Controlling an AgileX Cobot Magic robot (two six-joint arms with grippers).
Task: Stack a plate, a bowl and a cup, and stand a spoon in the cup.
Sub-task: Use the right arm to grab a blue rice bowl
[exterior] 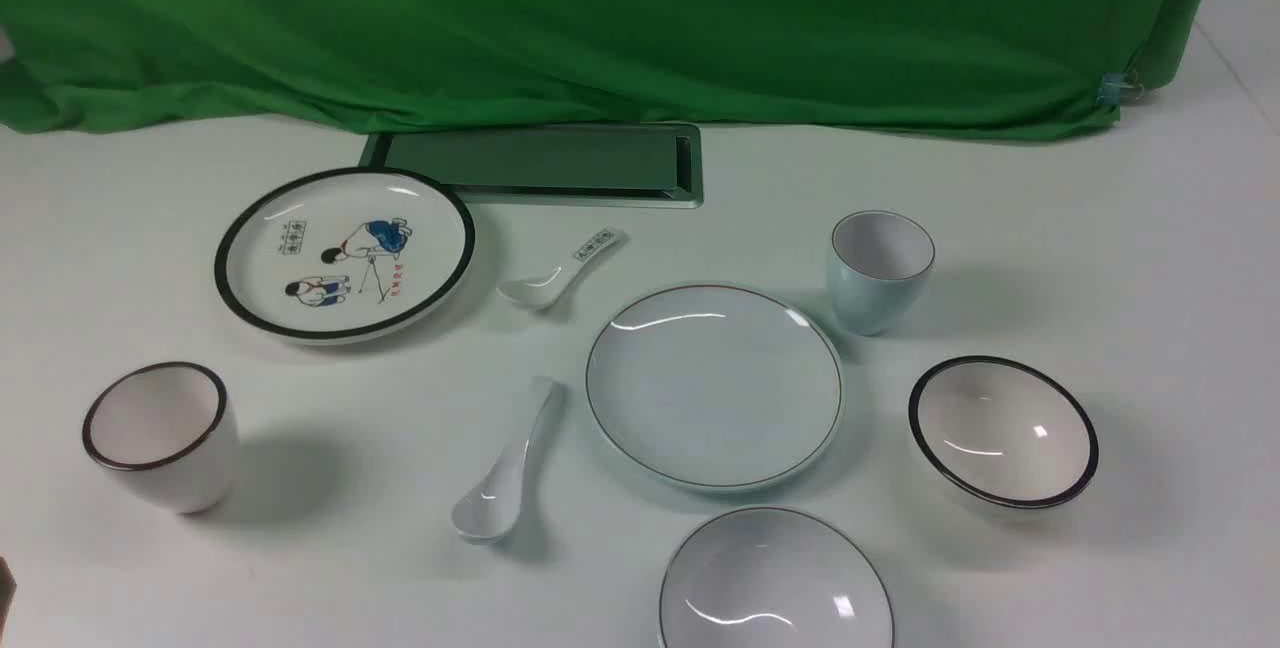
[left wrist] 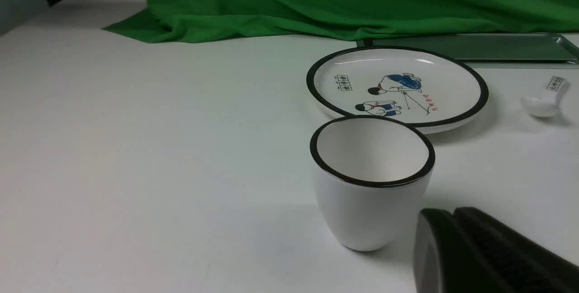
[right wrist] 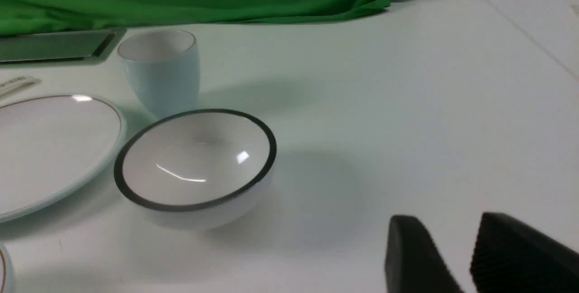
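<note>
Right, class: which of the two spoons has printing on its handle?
The smaller spoon, beside the black-rimmed plate; the longer one is plain.

Wht tbl (exterior: 1150, 258), grn cloth (exterior: 600, 18) w/ clip (exterior: 1115, 89)

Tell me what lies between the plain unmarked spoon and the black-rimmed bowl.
The pale blue-white plate lies between the plain spoon and the black-rimmed bowl, a little farther from the robot, as the front view shows.

On show: two plates (exterior: 714, 386) — two bowls (exterior: 776, 583), two cups (exterior: 878, 273) — and two spoons (exterior: 500, 488).
</note>
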